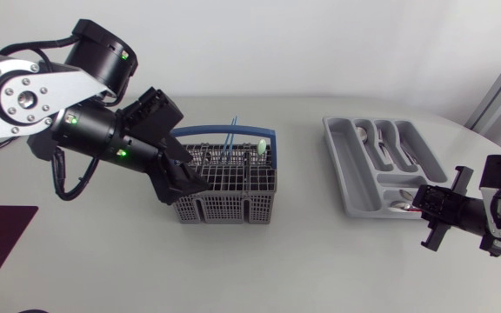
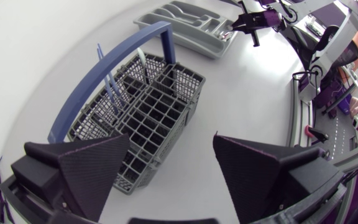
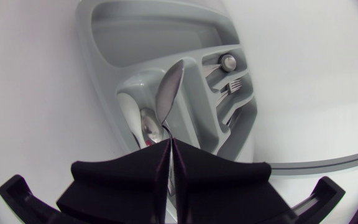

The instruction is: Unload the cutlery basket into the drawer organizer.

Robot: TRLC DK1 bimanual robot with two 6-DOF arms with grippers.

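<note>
The right jaws pinch a silver metal spoon (image 3: 168,93) above the 6 o'clock end of the grey plastic drawer organizer (image 1: 344,165). It is best lowered into the spoon slot (image 3: 132,84) before release. The left jaws hover spread over the grey mesh cutlery basket (image 1: 229,209).

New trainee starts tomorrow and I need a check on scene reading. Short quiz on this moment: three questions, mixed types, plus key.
1. True or false: the left gripper is shut on the basket.
2. The right gripper holds: A) a fork, B) a spoon, C) nothing.
3. Fill in: the basket's handle is coloured ___.
Key: 1 false, its fingers stand open. 2 B. 3 blue.
</note>
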